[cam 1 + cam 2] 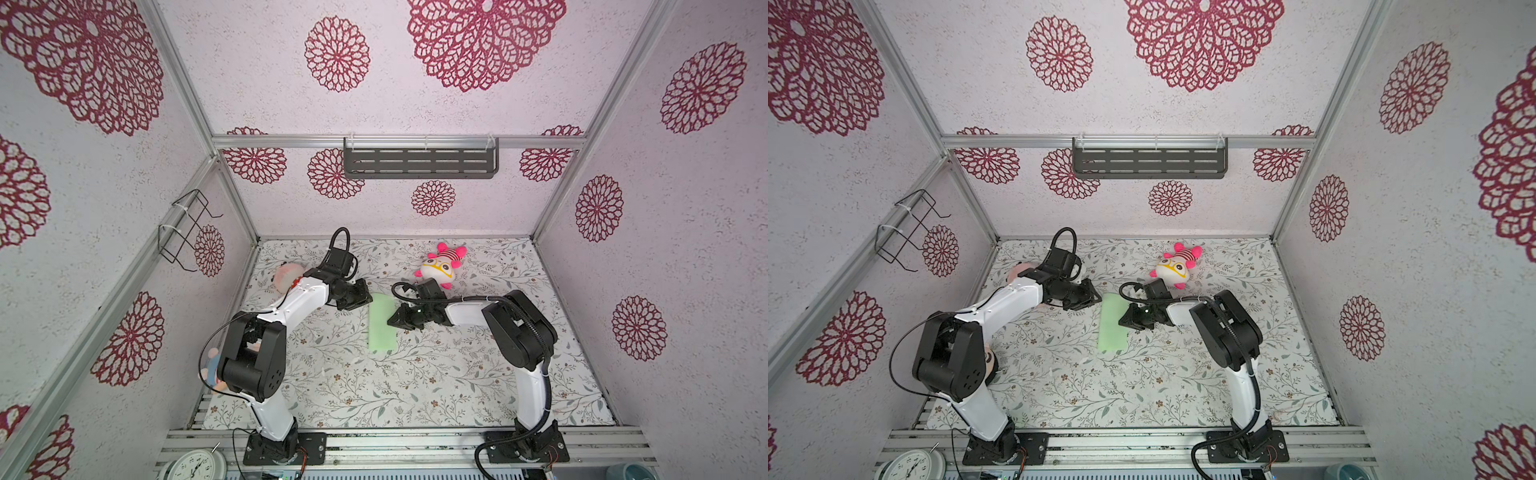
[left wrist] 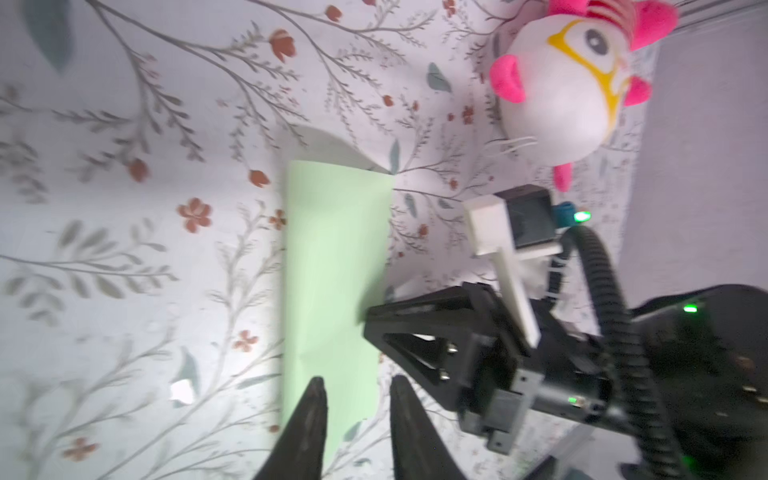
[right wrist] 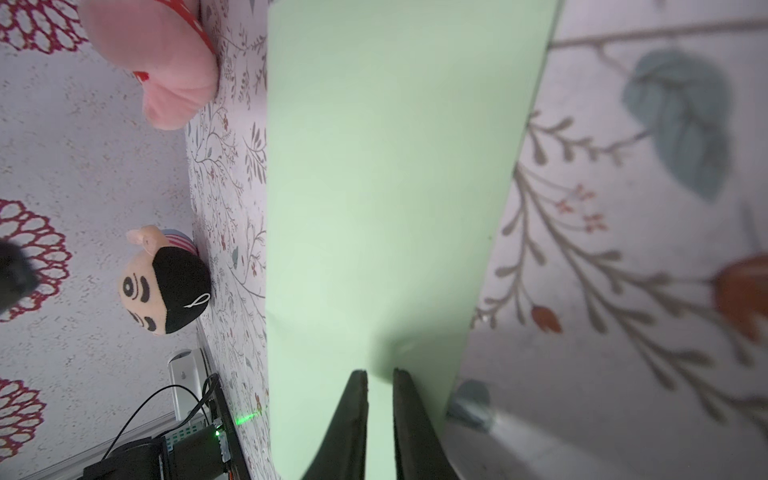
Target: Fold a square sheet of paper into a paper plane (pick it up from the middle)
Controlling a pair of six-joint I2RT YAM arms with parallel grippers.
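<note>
Currently, your tabletop [image 1: 415,386] stock reads, left to right:

- Black-haired doll [image 3: 166,286]: at the tabletop's 8 o'clock edge, largely hidden behind the left arm in both top views.
- Pale pink plush [image 1: 286,276]: at 10 o'clock, partly covered by the same arm.
- Left claw [image 2: 357,380]: raised well above the paper's 11 o'clock corner. Its fingers stand apart, with green showing in the gap, and you can see nothing pinched.
- Square sheet of paper [image 1: 383,328]: mint green and doubled over into a narrow rectangle. It lies at the tabletop's centre, between the two claws, with its long sides running 12 to 6. The 3 o'clock long edge sits slightly raised and casts a shadow.
- Right claw [image 3: 379,372]: at the paper's 2 o'clock edge, with its fingers nearly together and a slim strip of green between the tips. You cannot tell whether they actually nip the paper.
- White-and-pink plush with yellow glasses [image 1: 440,266]: at 1 o'clock from the paper, just beyond the right wrist and apart from the sheet.
</note>
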